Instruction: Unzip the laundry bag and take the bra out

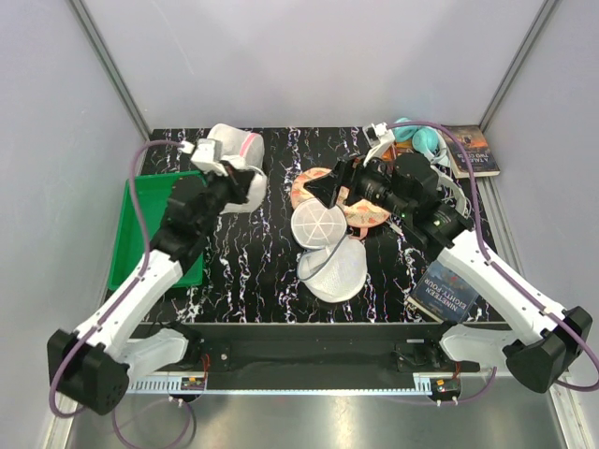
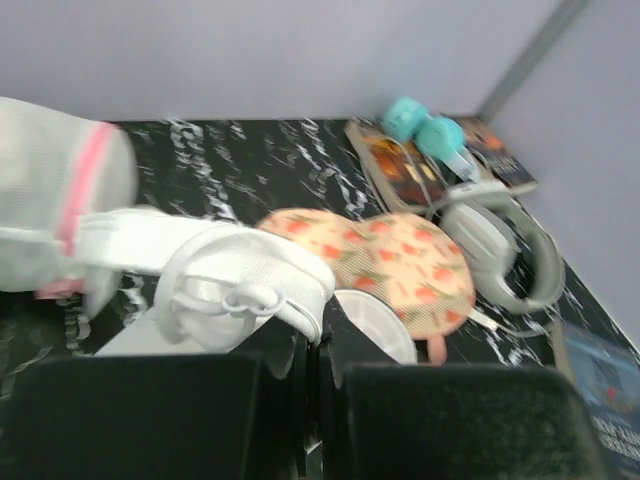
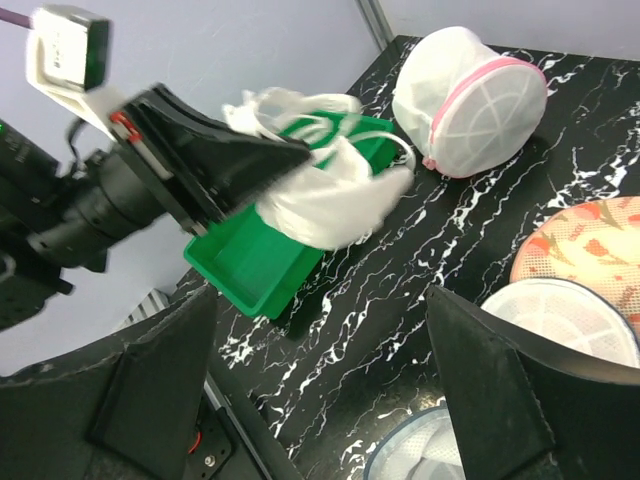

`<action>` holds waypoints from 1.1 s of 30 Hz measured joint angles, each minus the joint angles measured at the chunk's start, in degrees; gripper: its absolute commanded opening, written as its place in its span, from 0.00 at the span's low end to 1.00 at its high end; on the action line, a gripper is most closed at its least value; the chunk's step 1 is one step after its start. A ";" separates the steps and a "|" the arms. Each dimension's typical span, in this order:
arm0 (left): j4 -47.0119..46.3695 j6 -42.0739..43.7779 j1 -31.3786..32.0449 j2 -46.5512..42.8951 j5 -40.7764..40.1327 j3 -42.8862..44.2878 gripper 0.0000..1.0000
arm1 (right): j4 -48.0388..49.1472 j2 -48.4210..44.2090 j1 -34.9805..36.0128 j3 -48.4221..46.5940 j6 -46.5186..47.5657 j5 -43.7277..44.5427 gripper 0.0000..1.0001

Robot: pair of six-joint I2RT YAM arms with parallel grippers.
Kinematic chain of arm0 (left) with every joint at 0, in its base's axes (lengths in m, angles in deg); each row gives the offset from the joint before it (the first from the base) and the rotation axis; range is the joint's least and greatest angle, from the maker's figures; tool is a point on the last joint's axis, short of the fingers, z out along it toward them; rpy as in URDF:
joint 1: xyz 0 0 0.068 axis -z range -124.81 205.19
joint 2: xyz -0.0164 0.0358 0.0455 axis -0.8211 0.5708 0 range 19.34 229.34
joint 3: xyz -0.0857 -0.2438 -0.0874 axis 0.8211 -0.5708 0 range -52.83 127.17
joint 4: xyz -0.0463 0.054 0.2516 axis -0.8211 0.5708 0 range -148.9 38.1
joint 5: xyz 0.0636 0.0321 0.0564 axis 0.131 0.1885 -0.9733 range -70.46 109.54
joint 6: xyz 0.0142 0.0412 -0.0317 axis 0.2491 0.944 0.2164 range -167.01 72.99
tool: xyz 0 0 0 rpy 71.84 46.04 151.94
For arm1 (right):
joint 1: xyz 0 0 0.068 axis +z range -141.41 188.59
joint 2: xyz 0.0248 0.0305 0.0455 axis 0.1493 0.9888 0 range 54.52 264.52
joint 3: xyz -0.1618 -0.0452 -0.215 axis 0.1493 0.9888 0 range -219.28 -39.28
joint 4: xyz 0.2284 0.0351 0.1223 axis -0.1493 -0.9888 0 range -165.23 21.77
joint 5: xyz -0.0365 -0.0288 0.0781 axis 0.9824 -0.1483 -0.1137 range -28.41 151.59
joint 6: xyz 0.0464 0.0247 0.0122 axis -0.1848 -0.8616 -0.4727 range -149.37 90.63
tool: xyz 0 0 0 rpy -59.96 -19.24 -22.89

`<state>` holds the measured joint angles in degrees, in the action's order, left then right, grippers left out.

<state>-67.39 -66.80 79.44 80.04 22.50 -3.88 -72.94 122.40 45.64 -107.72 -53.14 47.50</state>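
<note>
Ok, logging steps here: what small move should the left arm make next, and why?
Probably shift a little left over the green tray, then release: the left pincer is shut on the bra, holding it off the table beside the tray.

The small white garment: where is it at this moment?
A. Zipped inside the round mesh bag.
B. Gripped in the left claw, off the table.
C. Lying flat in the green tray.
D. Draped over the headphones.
B: the right wrist view shows the left claw shut on the bra, holding it up off the table.
</note>
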 measured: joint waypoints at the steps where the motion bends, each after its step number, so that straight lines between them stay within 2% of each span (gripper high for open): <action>1: 1.36 0.28 -1.42 -1.20 -0.90 0.17 0.00 | -0.11 -0.35 0.00 0.15 0.15 0.28 0.93; 6: 6.25 1.33 -10.01 -3.87 -4.90 1.88 0.00 | -1.16 -1.55 -0.11 0.68 0.83 1.60 0.93; 12: 10.62 0.39 -23.91 -1.64 -5.81 1.95 0.00 | -1.77 -2.45 -0.28 1.92 1.27 2.40 0.95; 15: 11.96 0.02 -28.20 -0.11 -6.21 1.95 0.00 | -2.47 -3.34 -0.48 3.13 1.57 3.17 0.95; 23: 11.76 -0.74 -32.63 6.23 -6.56 1.49 0.00 | -3.82 -3.80 -0.74 4.79 1.70 4.20 0.96; 25: 11.74 -1.31 -33.44 9.35 -6.67 0.83 0.03 | -4.24 -3.80 -0.74 5.03 1.70 4.20 0.96; 29: 12.44 -2.43 -36.09 16.52 -6.93 -0.26 0.03 | -4.66 -3.80 -0.76 5.27 1.73 4.20 0.96; 33: 12.90 -3.21 -38.80 18.12 -7.98 -2.12 0.05 | -5.07 -3.82 -0.85 5.99 1.73 4.46 0.96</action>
<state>-54.49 -70.02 40.65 98.16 14.52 -6.00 -78.01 118.57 44.79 -101.73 -51.41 51.96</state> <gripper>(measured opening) 0.035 0.956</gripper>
